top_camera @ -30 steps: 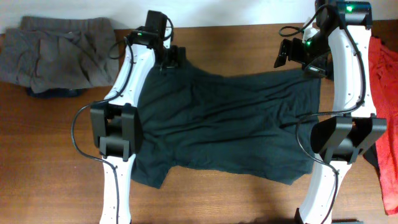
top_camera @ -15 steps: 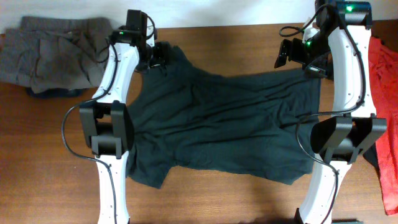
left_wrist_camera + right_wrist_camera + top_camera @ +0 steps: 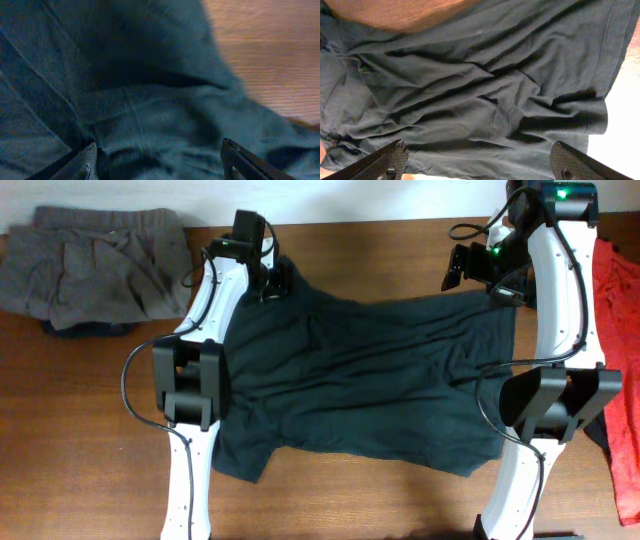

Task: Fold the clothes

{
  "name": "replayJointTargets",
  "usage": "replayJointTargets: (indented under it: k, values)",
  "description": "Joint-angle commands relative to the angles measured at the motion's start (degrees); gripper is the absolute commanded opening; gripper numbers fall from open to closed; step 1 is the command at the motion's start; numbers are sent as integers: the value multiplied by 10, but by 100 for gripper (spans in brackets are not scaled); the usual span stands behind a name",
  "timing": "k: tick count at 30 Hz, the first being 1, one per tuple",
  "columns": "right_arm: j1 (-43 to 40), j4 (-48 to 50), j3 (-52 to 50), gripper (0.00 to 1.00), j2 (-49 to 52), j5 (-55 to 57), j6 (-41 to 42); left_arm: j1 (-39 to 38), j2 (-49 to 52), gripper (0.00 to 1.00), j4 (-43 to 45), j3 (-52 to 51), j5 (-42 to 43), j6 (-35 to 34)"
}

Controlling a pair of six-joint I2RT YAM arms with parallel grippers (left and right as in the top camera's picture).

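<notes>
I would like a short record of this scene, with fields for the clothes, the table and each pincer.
surface: brown wooden table
main garment: black short-sleeved T-shirt, spread out, wrinkled, not folded
other garments: crumpled grey garment, far left; red garment, right edge
left pincer: on the shirt's far left corner, grip unclear
right pincer: open, raised near the shirt's far right corner, empty

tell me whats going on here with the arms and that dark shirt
Two robot arms are folding a black T-shirt, spread wrinkled on the table. The left tool is down at the sleeve at its far left, fingers either side of bunched cloth; whether it grips is unclear. The right tool hangs open above the far right corner. No fold yet. A grey garment and a red shirt wait aside.
</notes>
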Motion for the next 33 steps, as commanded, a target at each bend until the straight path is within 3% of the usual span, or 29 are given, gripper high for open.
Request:
replayJointTargets:
  k: [1,8,12,19,21,24,33]
  values:
    - [5,-3,8,95,-11,5,-10,4,11,78,5,8,5,-3]
    - [5,-3,8,95,-11,5,-10,4,11,76,16,8,5,-3]
    - [5,-3,8,95,-11,5,-10,4,11,59,17,8,12,-3]
    - [5,-3,8,95,-11,6,-10,4,11,13,18,11,12,-3]
    - [5,-3,8,95,-11,8,-10,4,11,7,18,17,12,-3]
    - [5,-3,8,95,-11,19,-10,4,11,1,17,31,12,-3]
    - [5,-3,8,95,-11,21,-10,-2,11,1,37,135,11,-4]
